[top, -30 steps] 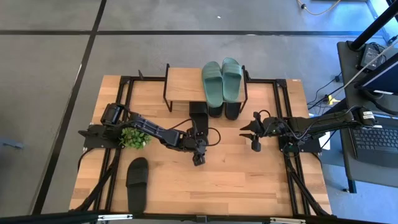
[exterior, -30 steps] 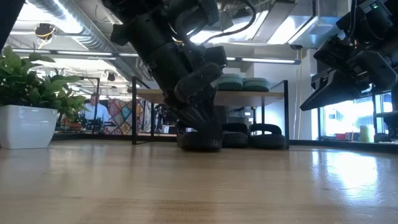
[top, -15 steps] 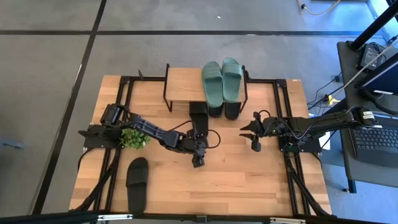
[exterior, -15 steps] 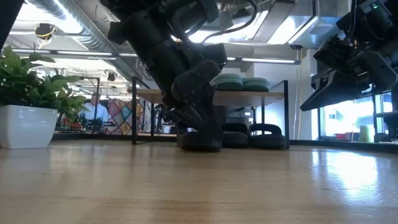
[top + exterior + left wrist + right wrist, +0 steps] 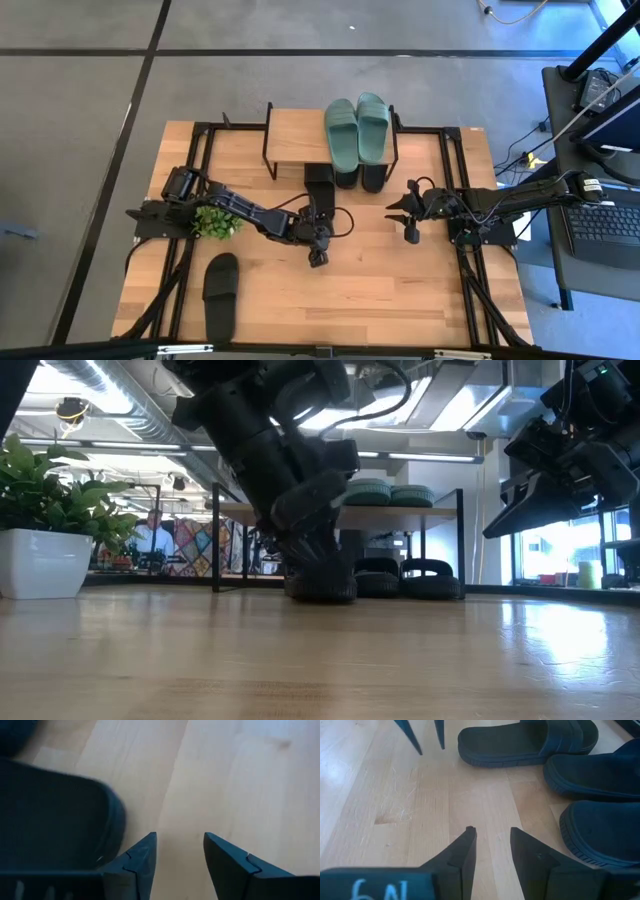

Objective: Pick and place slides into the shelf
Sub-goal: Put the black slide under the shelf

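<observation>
The shelf [image 5: 298, 135] stands at the table's far side, with the sage-green pair of slides [image 5: 357, 128] on its plank. Two black slides [image 5: 358, 180] stick out from under it. A third black slide [image 5: 319, 182] lies beside them, also seen in the right wrist view [image 5: 527, 737]. My left gripper [image 5: 318, 260] points down at this slide's near end, open over bare wood [image 5: 180, 837], with the slide's end [image 5: 55, 810] just beside one finger. A fourth black slide [image 5: 220, 295] lies flat near the table's near left corner. My right gripper [image 5: 410, 232] hovers open [image 5: 491, 831] to the right of the shelf.
A small green plant [image 5: 212, 222] in a white pot [image 5: 45, 560] stands on the table's left part, under my left arm. Black frame rails [image 5: 190, 190] run along both table sides. Bare wood [image 5: 400, 300] spreads across the near right part.
My left arm has shifted slightly toward the table's left while staying low by the third black slide. No slide has moved.
</observation>
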Controlling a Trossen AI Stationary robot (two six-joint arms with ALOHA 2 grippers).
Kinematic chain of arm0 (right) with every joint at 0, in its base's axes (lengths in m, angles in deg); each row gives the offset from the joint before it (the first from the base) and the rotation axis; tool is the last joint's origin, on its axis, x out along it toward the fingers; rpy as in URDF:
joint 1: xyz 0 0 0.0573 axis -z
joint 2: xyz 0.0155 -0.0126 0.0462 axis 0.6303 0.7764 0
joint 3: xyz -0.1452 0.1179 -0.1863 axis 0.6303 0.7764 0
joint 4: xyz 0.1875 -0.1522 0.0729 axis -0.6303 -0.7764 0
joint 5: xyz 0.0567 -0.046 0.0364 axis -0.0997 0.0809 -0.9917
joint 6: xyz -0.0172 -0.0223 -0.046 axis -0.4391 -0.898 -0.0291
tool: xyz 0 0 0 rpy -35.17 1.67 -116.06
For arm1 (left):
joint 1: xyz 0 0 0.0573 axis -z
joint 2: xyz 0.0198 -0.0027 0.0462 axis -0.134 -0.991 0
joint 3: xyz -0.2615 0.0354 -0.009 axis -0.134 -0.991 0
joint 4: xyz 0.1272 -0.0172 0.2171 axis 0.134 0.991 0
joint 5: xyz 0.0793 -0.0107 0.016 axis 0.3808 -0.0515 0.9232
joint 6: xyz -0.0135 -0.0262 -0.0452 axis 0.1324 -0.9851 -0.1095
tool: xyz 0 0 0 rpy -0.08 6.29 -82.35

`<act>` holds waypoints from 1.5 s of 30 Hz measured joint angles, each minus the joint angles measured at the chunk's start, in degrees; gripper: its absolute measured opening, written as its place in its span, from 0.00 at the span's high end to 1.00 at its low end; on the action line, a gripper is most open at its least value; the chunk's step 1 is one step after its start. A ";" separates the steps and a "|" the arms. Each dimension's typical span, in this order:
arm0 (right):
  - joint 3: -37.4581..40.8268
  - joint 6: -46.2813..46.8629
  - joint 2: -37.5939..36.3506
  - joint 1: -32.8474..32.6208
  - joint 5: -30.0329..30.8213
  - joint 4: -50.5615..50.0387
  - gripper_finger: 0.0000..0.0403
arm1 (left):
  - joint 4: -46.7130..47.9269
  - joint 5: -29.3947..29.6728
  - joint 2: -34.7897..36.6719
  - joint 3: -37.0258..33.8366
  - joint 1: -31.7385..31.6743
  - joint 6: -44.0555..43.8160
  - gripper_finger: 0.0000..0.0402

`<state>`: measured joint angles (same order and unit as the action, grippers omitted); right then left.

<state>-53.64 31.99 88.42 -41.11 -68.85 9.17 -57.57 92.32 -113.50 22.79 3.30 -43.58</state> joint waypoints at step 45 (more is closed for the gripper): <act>0.00 -1.42 0.00 0.00 -0.02 -0.39 0.70 | 4.05 4.01 0.04 0.00 -17.16 12.07 0.85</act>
<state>-53.64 30.57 88.43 -41.11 -68.87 8.78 -53.52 96.33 -113.45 22.79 -13.85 -31.51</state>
